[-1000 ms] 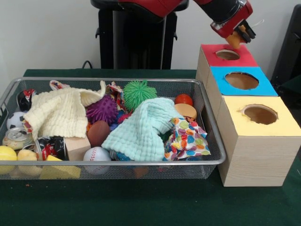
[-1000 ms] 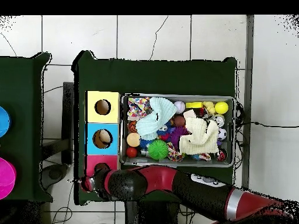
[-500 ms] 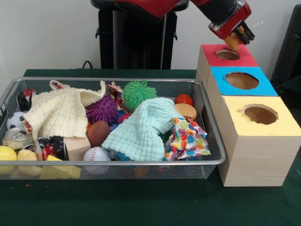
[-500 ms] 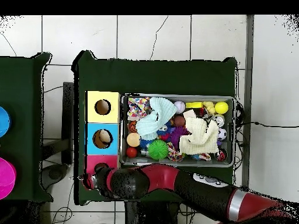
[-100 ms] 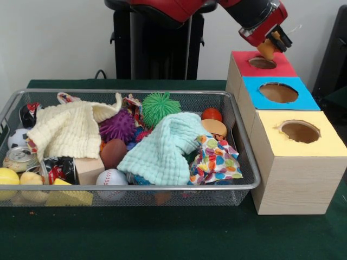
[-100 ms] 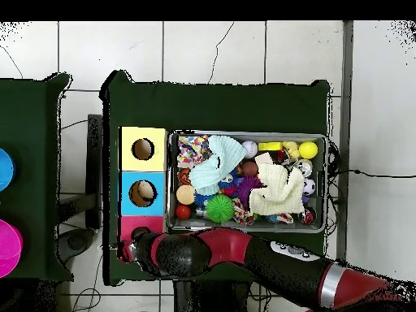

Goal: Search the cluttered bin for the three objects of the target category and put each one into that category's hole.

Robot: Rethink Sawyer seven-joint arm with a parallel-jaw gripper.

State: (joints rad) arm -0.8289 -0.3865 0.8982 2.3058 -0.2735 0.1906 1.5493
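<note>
Gripper (image 5: pixel 269 45) clenched on an orange object (image 5: pixel 265 49), hovering just above the red box's hole (image 5: pixel 262 63); you've got the opening directly below, bin (image 5: pixel 242 162) well off to the side.

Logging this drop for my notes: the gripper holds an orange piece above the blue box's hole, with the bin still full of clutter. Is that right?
Not quite. The gripper holds the orange piece above the red box, not the blue box; the front view shows this. The rest stands: the bin is still full of clutter.
</note>
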